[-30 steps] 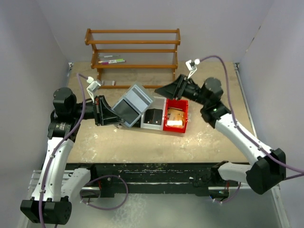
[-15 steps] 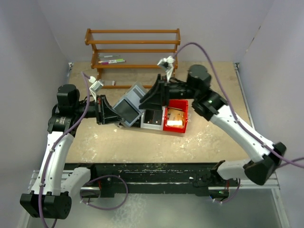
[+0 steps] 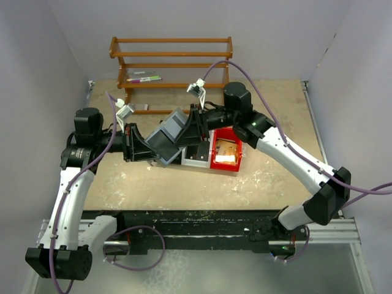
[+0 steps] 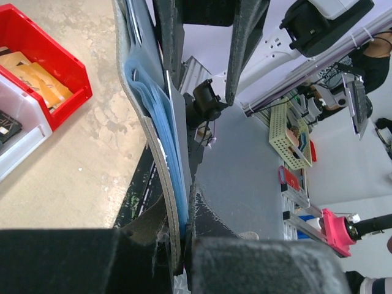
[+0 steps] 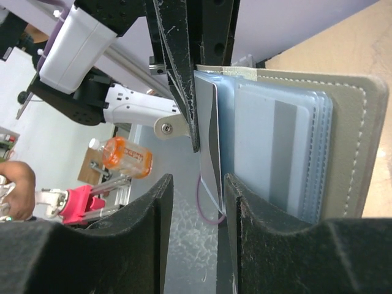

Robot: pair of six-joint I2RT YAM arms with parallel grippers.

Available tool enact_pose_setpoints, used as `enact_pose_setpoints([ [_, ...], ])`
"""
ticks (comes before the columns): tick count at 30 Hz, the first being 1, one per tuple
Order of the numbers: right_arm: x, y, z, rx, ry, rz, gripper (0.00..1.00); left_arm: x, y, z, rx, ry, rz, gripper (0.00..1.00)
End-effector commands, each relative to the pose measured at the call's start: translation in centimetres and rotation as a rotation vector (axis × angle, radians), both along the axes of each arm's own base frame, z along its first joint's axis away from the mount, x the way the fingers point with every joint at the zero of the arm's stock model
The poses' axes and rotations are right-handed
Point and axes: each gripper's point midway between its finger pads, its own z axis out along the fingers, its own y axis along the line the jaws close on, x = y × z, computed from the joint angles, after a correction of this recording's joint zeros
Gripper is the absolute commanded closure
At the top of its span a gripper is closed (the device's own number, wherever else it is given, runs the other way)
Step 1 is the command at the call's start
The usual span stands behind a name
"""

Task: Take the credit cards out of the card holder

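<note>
Left gripper (image 4: 184,245) is clenched on the bottom edge of the card holder (image 3: 162,144), holding it up off the table (image 3: 269,177), opened, left of centre beside the bins. Plastic sleeves (image 4: 147,79) fan out from the panel. Right gripper (image 5: 199,184) is at the holder's upper panel, jaws released with a gap between them, and one grey card (image 5: 209,141) has its edge poking toward that gap, not pinched yet. More cards (image 5: 285,147) sit fully in the sleeves. Red bin (image 3: 236,136) on the right holds tan flat items (image 3: 225,150); can't tell if they're cards. Looks like early-to-mid task, with most cards left to pull.
</note>
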Motion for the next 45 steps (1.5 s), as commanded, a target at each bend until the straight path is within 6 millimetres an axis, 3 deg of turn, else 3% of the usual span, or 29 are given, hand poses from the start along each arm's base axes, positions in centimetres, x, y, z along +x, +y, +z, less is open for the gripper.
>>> enact_pose_setpoints([
  [1, -0.6, 0.0, 2.0, 0.053, -0.061, 0.072, 0.59, -1.1, 0.0, 1.9, -0.030, -0.102, -0.066, 1.00],
  [17, -1.6, 1.5, 2.5, 0.096, -0.063, 0.148, 0.68, -1.6, 0.0, 2.3, -0.035, -0.112, -0.081, 1.00],
  [26, -3.3, 0.9, 3.8, 0.170, -0.029, 0.198, 0.99, -1.6, 0.0, 2.5, -0.035, -0.117, -0.081, 1.00],
  [35, -3.5, 0.1, 4.7, 0.179, -0.050, 0.211, 0.88, -2.1, 0.0, 2.8, -0.038, -0.128, -0.087, 1.00],
  [45, -3.5, -0.1, 5.0, 0.187, -0.029, 0.230, 0.86, -2.2, 0.0, 3.0, -0.040, -0.129, -0.090, 1.00],
])
